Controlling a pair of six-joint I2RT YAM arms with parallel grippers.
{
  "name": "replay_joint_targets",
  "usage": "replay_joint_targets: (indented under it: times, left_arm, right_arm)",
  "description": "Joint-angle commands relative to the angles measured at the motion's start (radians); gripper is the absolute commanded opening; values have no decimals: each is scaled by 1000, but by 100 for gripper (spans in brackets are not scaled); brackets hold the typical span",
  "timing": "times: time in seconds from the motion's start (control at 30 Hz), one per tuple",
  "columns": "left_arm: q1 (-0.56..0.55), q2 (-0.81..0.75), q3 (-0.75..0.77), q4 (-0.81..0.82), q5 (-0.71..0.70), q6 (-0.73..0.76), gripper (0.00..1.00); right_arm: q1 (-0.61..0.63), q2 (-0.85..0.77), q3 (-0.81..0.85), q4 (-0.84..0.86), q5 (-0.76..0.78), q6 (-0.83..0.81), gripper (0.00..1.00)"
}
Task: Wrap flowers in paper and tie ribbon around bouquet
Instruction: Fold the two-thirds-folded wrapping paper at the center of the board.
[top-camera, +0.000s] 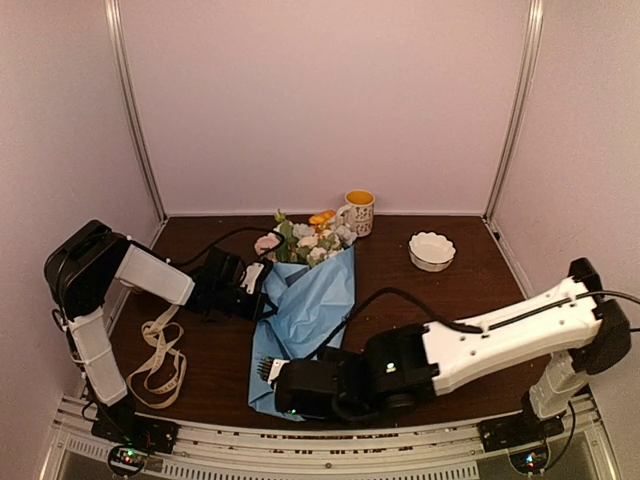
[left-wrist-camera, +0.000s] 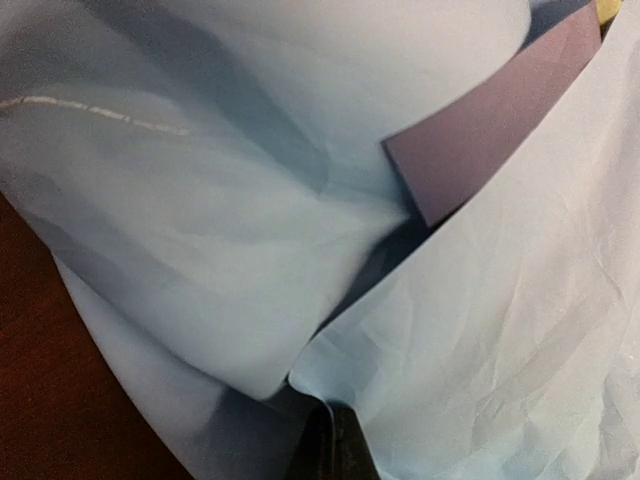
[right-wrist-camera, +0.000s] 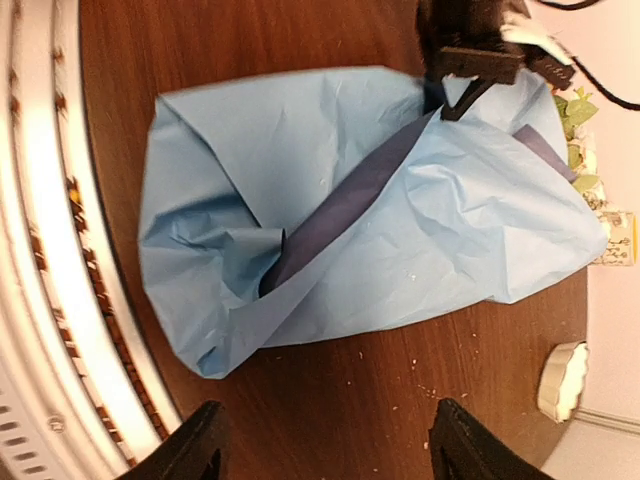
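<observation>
Light blue paper (top-camera: 310, 300) with navy underside; cream ribbon (top-camera: 160, 365); brown table (top-camera: 400, 250).

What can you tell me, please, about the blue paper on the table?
The paper is a large, thin, creased sheet, light blue with a navy face showing in the folds. It lies loosely folded on the brown table, flowers poking from its far end. The left gripper, jaws shut, pinches one edge.

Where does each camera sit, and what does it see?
Top external: above, behind the arms, looking down on the table; both arms show.
Left wrist: on the left arm, against the paper; shut left gripper below.
Right wrist: over the paper, facing down; open right gripper at bottom.
All three share the paper.
</observation>
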Motion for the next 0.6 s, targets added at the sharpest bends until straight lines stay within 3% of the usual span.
replay_joint_targets:
  times: [0.0,0.17,0.37,0.57]
  left_arm:
    - [18,63,-38,50,37,-29,0]
    - [27,74,-53,80,61,-39,0]
    - [43,95,-67,107,78,-46,0]
    - [47,109,-76,122,86,-45,0]
  right_arm:
    - [-25,-203,-136,256,-182,81,71]
    - [-170,-218,-194,314,-262,277,64]
    - [-276,-37,-101,280,-343,396,32]
    - [-281,129,13,249,-470,400,28]
